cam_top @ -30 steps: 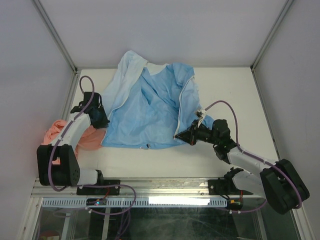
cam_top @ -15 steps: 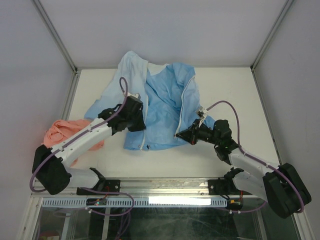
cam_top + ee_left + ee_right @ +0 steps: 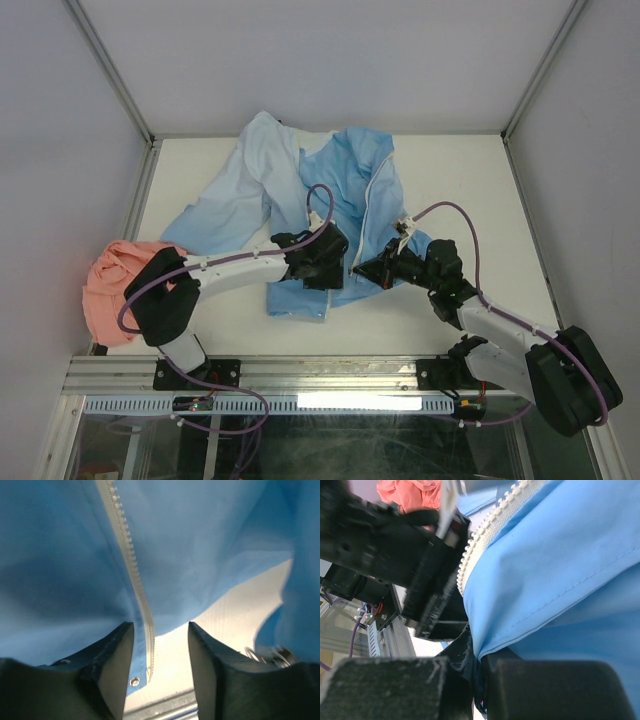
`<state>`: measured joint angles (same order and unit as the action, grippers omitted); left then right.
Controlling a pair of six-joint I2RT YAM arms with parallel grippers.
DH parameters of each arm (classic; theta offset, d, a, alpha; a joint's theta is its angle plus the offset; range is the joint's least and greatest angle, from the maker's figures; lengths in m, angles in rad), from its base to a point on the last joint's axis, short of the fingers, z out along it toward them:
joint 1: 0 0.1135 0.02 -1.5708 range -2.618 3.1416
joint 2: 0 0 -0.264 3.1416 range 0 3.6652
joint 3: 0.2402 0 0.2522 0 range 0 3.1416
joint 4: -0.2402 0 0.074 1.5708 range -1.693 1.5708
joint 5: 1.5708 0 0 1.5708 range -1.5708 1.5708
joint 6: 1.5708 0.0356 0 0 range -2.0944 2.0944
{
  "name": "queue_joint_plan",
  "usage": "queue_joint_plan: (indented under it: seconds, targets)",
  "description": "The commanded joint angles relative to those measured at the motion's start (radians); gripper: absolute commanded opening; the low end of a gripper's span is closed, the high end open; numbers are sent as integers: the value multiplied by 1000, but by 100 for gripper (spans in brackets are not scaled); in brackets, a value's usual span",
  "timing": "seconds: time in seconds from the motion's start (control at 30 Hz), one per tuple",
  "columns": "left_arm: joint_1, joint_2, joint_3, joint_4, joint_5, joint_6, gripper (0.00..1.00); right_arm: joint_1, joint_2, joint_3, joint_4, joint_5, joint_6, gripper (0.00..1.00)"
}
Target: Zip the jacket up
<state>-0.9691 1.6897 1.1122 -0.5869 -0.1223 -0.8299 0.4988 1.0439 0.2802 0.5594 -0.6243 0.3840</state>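
We see the light blue jacket (image 3: 345, 185) crumpled mid-surface (image 3: 470, 180), the right claw (image 3: 366, 270) pinching its front edge just beside the white zipper (image 3: 129, 562), the left claw (image 3: 325, 270) spread with the zipper's lower end between its fingers (image 3: 116, 665), and a salmon garment (image 3: 108, 285) at far left.

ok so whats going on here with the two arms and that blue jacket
Two robot arms are working on zipping a light blue jacket that lies open on the table. The right gripper is pinched shut on one front edge near the hem. The left gripper, close beside it, has its fingers apart around the other edge's white zipper. The two zipper halves are not joined yet.
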Motion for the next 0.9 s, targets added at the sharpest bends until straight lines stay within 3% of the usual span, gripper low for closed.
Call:
queue_joint_plan:
  seconds: [0.0, 0.27, 0.63, 0.87]
  targets:
    - [-5, -154, -5, -23, 11, -26, 51, -4, 2, 11, 32, 16, -24, 0]
    - [-52, -196, -53, -205, 32, -58, 54, -3, 7, 8, 36, 23, -18, 0]
    - [-54, -5, -49, -161, -33, -17, 57, -5, 15, 8, 39, 21, -11, 0]
    - [-53, 101, -114, -94, -29, -17, 43, -4, 11, 7, 37, 24, -13, 0]
